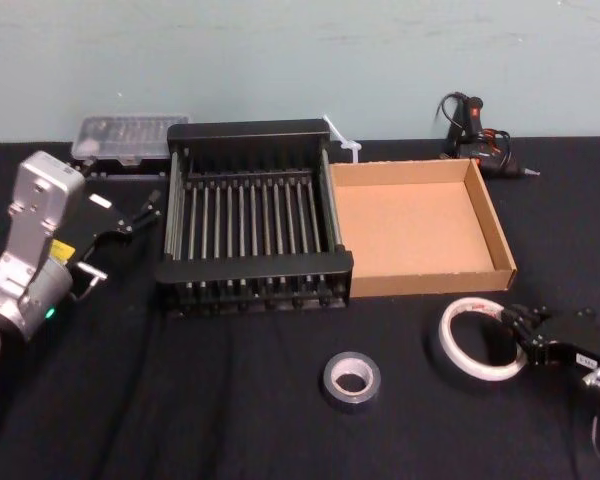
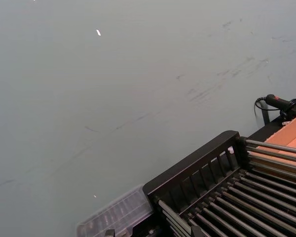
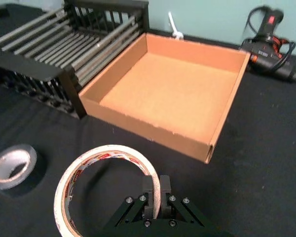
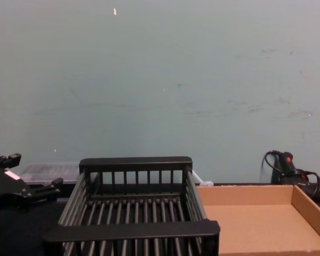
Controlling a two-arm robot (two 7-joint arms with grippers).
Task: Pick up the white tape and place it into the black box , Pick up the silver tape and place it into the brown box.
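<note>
1. While the right gripper is clenched on the wall of the white tape, one finger inside the ring and one outside, the step in hand is the first pick. The grasp looks made and the carry just begun. The ring sits at the gripper's tips, low over the tabletop; it has left the surface.
2. The next move, as I judge it, is to lift the ring well clear and carry it on forward and to the gripper's left. It should then be released above the black box, which stands just beside the brown box, on the side farther from the gripper.
3. The brown box lies ahead of the gripper, partly between it and the black box. The ring must therefore ride above the low cardboard walls and then above the black box's thick rim. A thin ring held by one edge may swing or twist.
4. The silver tape lies flat to the gripper's left, near the white ring but apart from it. It waits for the second pick.
5. The left gripper hangs beside the black box's far side, well apart from the right gripper. It is released.
6. Beyond the boxes lie a clear plastic case and a power tool, both off the likely route.
</note>
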